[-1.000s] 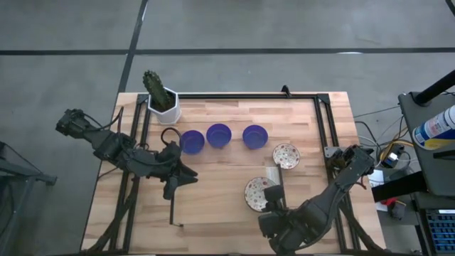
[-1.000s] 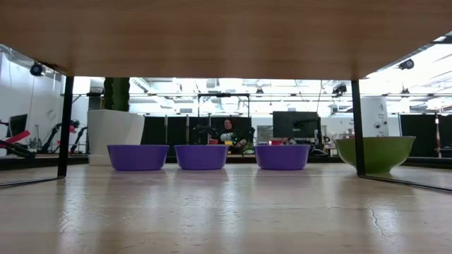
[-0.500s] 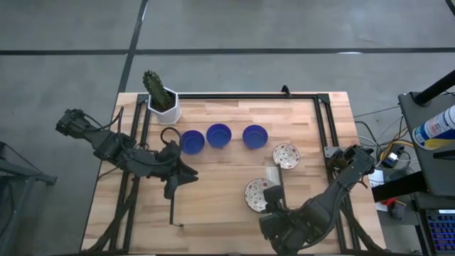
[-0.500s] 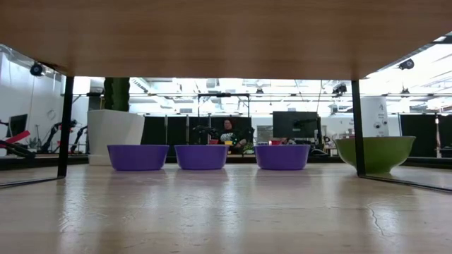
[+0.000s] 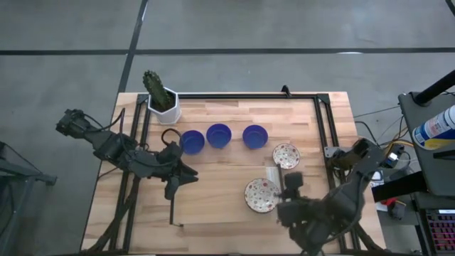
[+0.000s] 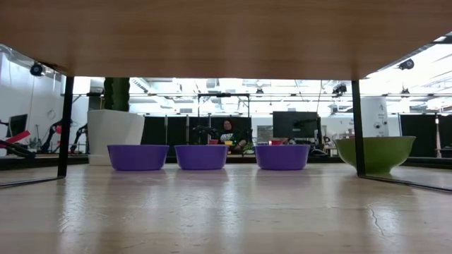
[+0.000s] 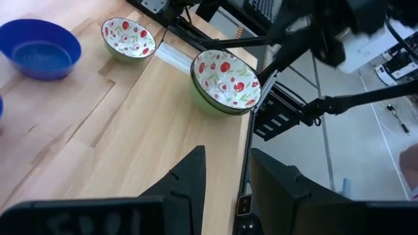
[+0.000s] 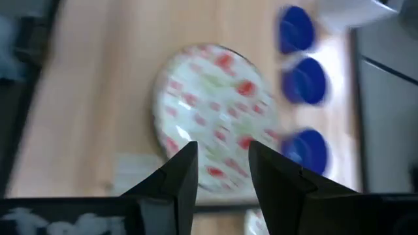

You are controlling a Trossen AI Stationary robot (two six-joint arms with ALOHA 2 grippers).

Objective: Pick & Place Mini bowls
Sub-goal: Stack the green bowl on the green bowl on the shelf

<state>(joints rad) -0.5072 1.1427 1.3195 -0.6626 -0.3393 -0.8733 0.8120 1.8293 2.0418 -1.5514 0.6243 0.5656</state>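
Three blue mini bowls (image 5: 192,141), (image 5: 219,135), (image 5: 254,136) stand in a row on the wooden table. One white floral bowl (image 5: 286,155) stands right of them. A second floral bowl (image 5: 261,195) stands nearer the front and also shows in the right wrist view (image 8: 212,108). My right gripper (image 5: 288,188) is open just right of this nearer bowl, its fingers beside the bowl without touching it. My left gripper (image 5: 186,175) is open and empty on the left, near the leftmost blue bowl.
A white hexagonal pot with a cactus (image 5: 162,101) stands at the far left corner. A black frame (image 5: 323,128) runs around the table top. A strip of clear tape (image 5: 272,173) lies between the two floral bowls. Bare wood lies in the middle front.
My right gripper has swung toward the table's right edge and a little toward the far edge, from the near right rim of the front floral bowl to its right side. The bowls have stayed in place.
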